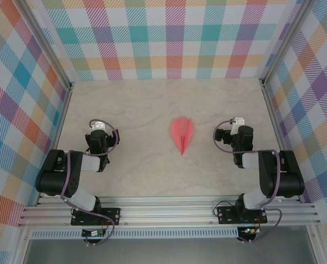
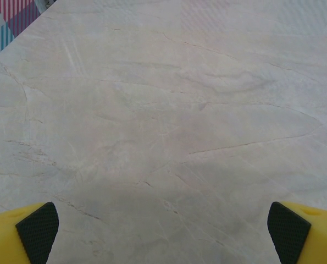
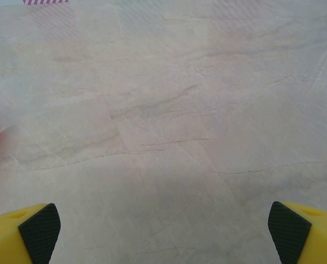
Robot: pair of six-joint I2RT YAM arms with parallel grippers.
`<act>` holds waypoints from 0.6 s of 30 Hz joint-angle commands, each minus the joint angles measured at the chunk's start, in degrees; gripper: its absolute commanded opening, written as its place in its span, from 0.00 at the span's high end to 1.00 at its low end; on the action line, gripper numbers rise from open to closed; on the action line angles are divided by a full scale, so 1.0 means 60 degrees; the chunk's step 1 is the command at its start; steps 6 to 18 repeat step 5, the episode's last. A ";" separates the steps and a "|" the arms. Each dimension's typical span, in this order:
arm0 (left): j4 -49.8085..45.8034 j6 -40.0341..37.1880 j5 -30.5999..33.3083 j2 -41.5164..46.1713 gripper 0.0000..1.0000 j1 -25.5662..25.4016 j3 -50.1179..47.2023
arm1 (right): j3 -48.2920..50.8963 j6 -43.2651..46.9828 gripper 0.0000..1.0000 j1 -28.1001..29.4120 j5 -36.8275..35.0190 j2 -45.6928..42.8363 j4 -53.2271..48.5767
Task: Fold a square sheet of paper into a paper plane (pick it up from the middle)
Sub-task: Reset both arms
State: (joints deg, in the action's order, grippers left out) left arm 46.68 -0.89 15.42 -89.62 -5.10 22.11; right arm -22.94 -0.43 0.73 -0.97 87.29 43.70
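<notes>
While my L jaws and R jaws both sit spread wide w/ nothing held, paper plane (image 1: 182, 135) lies flat on desk (image 1: 136, 104) between them, nose toward my bases.
</notes>
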 commanded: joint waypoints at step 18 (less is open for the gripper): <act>0.0153 0.0164 -0.0474 0.0036 0.00 0.0026 0.0175 | -0.0177 -0.0017 0.00 -0.0014 0.0214 0.0027 0.0303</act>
